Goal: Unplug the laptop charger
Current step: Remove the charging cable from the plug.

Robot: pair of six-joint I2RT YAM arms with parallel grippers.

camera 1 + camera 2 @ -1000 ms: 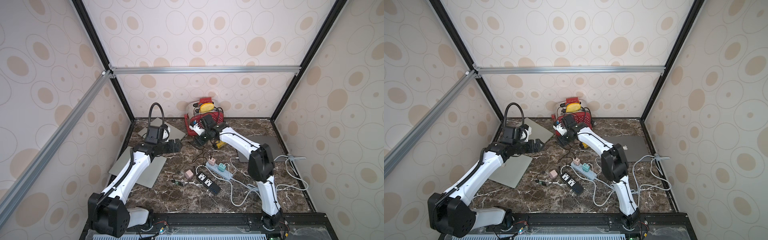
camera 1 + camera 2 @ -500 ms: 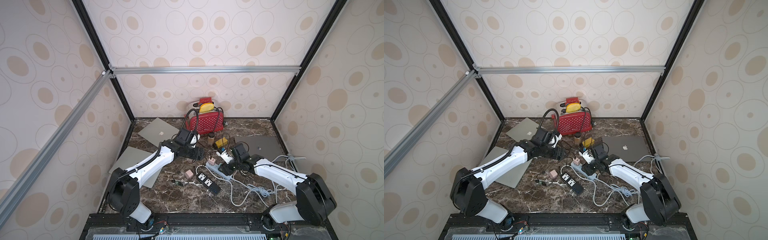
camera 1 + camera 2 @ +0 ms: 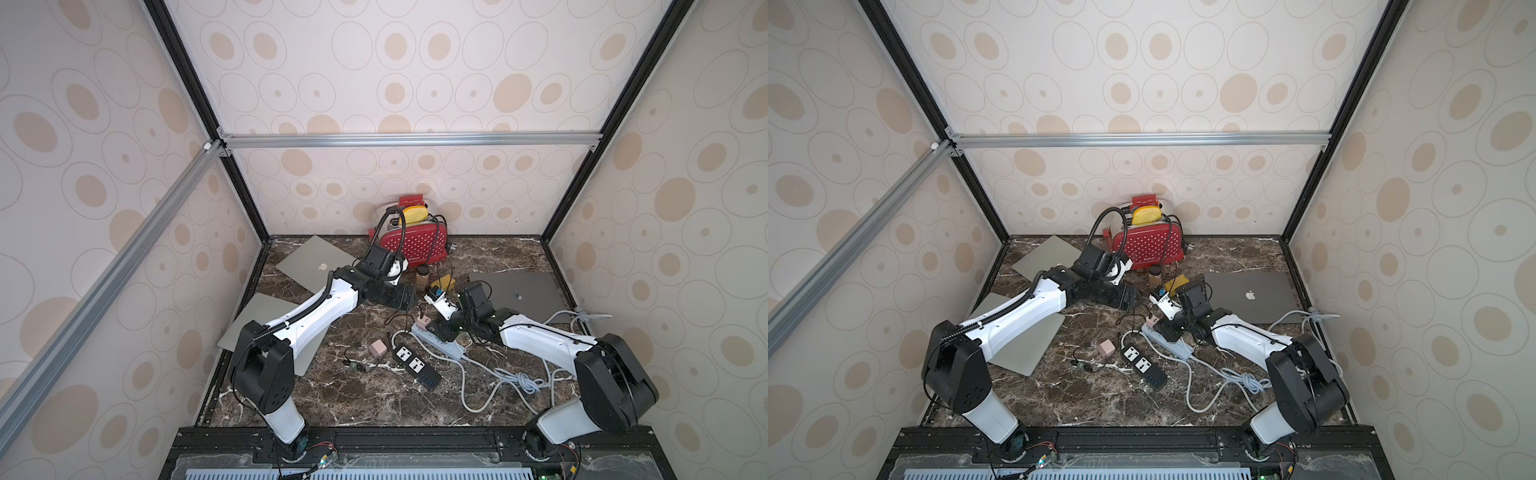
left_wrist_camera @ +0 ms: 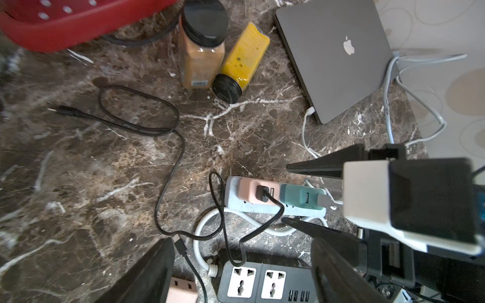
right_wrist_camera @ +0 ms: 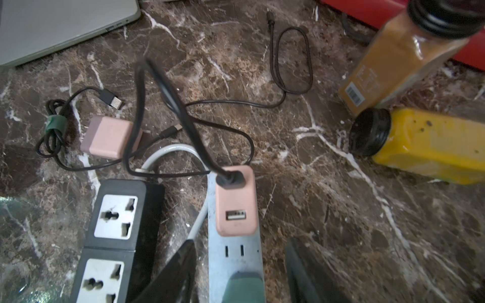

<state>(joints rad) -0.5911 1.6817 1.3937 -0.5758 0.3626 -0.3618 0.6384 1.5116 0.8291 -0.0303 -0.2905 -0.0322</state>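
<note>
The laptop charger is a teal adapter (image 4: pixel 301 199) plugged into a light-blue power strip (image 4: pixel 236 207) in the middle of the table. Its white cable (image 4: pixel 305 131) runs to the dark grey laptop (image 4: pixel 336 57). My right gripper (image 5: pixel 241 244) is open, one finger on each side of the teal adapter (image 5: pixel 244 288), with a small gap on both sides. In the left wrist view its fingers (image 4: pixel 315 168) straddle the adapter without touching it. My left gripper (image 4: pixel 241 251) is open and empty above the black power strip (image 4: pixel 262 280). In both top views the grippers (image 3: pixel 405 297) (image 3: pixel 1167 328) hover close together.
A pink adapter (image 5: pixel 236 202) with a black cable sits on the same strip beside the charger. A loose pink adapter (image 3: pixel 377 347), two spice jars (image 4: pixel 202 52) (image 4: pixel 244 60), a red toaster (image 3: pixel 413 245) and two silver laptops (image 3: pixel 316 262) (image 3: pixel 270 328) lie around. Grey cables (image 3: pixel 519 380) coil at the front right.
Both arms have swung from the back of the table to the middle: the left from over the silver laptop, the right from the toaster down to the blue strip. Little has moved in the last half second.
</note>
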